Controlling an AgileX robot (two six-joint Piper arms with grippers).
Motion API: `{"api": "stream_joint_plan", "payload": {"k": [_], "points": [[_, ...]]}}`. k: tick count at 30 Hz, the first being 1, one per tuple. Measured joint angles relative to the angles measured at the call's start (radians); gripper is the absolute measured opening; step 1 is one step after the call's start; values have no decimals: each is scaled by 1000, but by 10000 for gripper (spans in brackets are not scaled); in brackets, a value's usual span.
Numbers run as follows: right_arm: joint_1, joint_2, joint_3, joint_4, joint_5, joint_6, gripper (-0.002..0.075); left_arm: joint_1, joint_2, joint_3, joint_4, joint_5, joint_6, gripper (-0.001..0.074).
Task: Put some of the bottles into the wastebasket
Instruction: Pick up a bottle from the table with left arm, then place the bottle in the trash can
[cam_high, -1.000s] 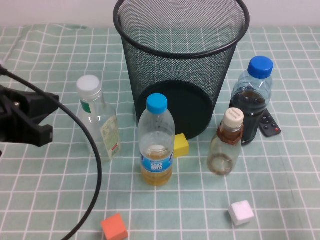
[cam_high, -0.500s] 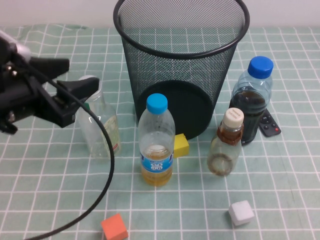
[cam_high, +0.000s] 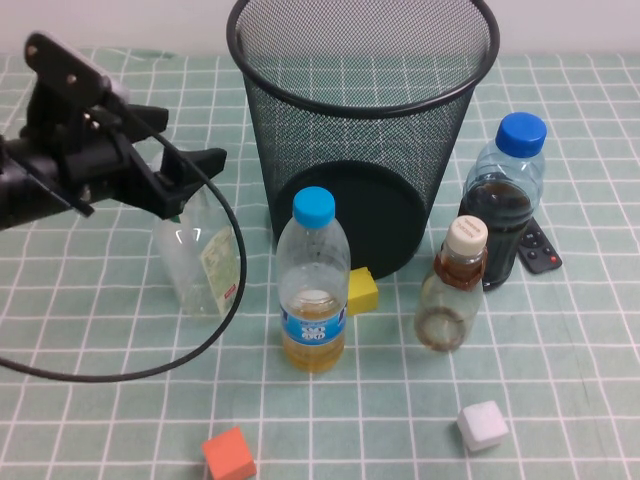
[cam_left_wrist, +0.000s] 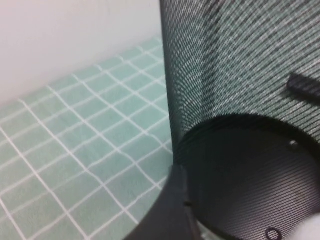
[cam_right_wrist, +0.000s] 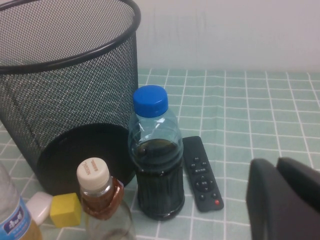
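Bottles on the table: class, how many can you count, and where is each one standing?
4. The squarish bottle stands under the open left gripper, left of the wastebasket; light-blue-capped bottle in front; beige-capped bottle front-right; dark-blue-capped bottle right. The right gripper idles nearby.

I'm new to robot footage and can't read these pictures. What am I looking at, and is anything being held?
It's a two-armed table robot. The overhead camera shows its left gripper, fingers open, at the top of a clear bottle, not yet closed on it. Beside that stands a black mesh wastebasket, with three more bottles, coloured blocks and a remote. The other two pictures come from wrist cameras: the left one sees the basket close up; the right gripper hangs back near the dark-blue-capped bottle.
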Motion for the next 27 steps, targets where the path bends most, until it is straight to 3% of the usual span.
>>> {"api": "stream_joint_plan", "payload": {"k": [4,8,12,16,19,21,27], "points": [[0,0,0,7,3,0,0,0,62,-12,-1,0,-21,568],[0,0,0,35,5,0,0,0,85,-12,-1,6,-108,318],[0,0,0,39,13,0,0,0,43,-26,81,32,-202,328],[0,0,0,44,28,16,0,0,-61,-153,405,41,-598,328],[0,0,0,44,33,23,0,0,-108,-347,744,178,-956,328],[0,0,0,46,33,23,0,0,-99,-520,872,317,-1122,328],[0,2,0,46,45,23,0,-34,30,-1046,924,484,-1283,328]]}}
